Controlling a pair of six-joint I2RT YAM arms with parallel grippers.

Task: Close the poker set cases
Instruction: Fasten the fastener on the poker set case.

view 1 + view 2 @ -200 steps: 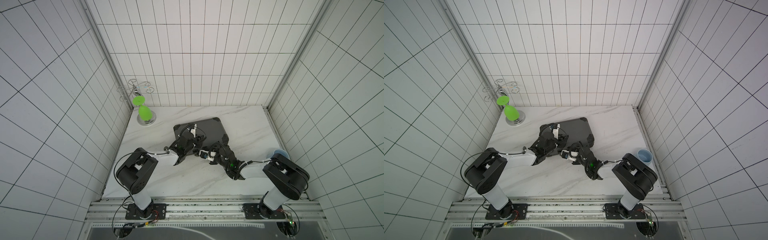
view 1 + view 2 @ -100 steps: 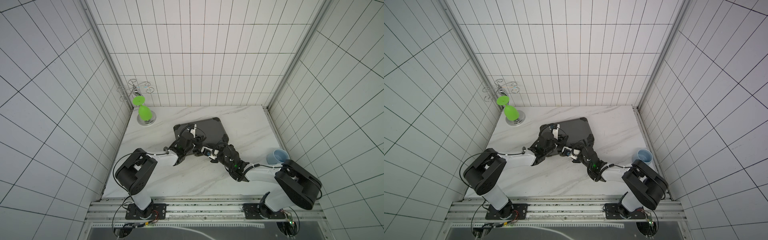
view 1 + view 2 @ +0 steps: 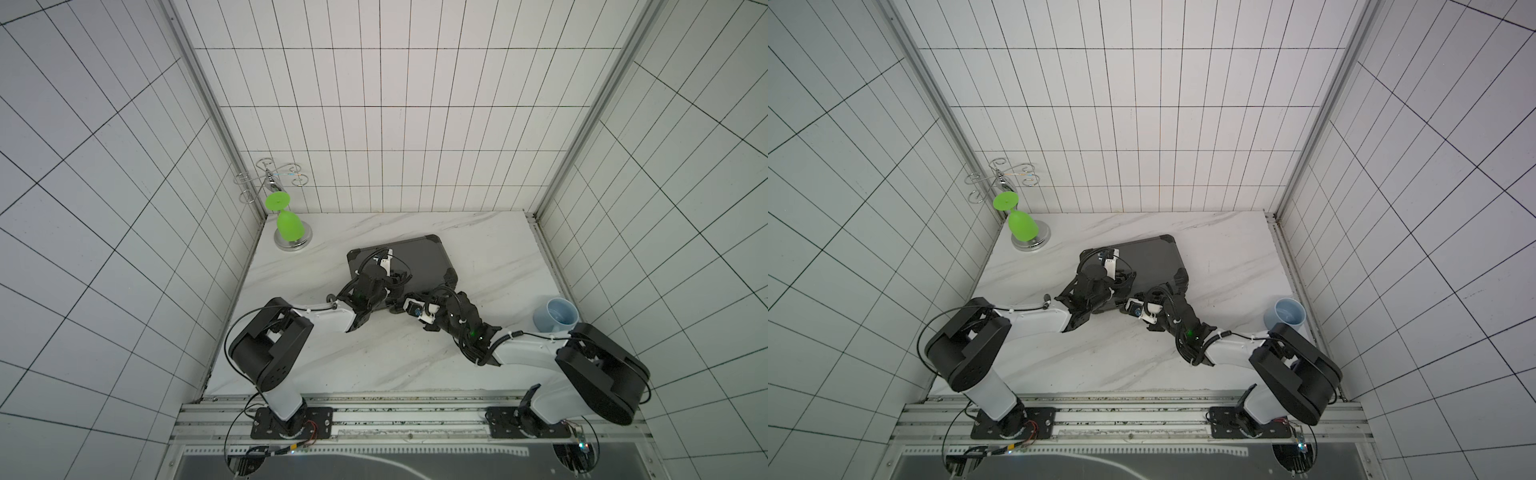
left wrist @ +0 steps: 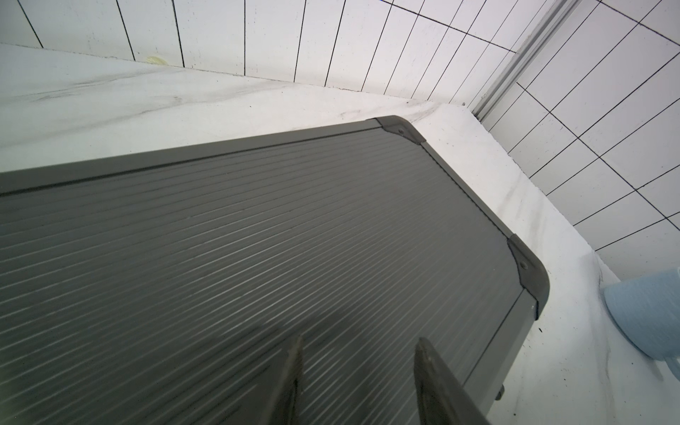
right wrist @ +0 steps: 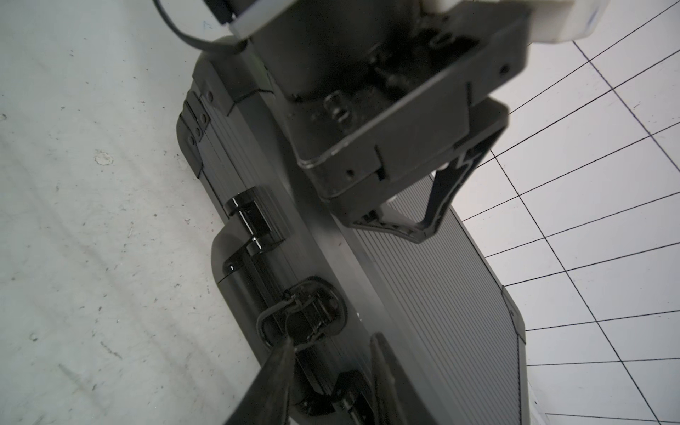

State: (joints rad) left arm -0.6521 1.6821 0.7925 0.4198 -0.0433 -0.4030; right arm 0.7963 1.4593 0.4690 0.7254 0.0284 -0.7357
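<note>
The poker set case (image 3: 419,257) (image 3: 1154,257) lies flat on the marble table with its dark grey ribbed lid (image 4: 257,239) down. My left gripper (image 3: 400,277) (image 4: 358,342) rests on the lid near the front edge, open, with only ribbed lid between its fingers. My right gripper (image 3: 436,293) (image 5: 333,340) is at the case's front wall (image 5: 368,294), open. One fingertip (image 5: 287,349) lies at the wire loop of a black latch (image 5: 312,312). The black handle (image 5: 239,235) sits beside that latch. The inside of the case is hidden.
A light blue mug (image 3: 557,322) (image 3: 1287,318) (image 4: 647,316) stands at the table's right side, near the right arm's elbow. A green glass (image 3: 288,226) hangs on a chrome rack (image 3: 272,178) in the back left corner. Tiled walls close in three sides.
The right arm's elbow has swung out to the right and lower, uncovering the blue mug, while its gripper stays at the case's front edge. The left arm has not moved.
</note>
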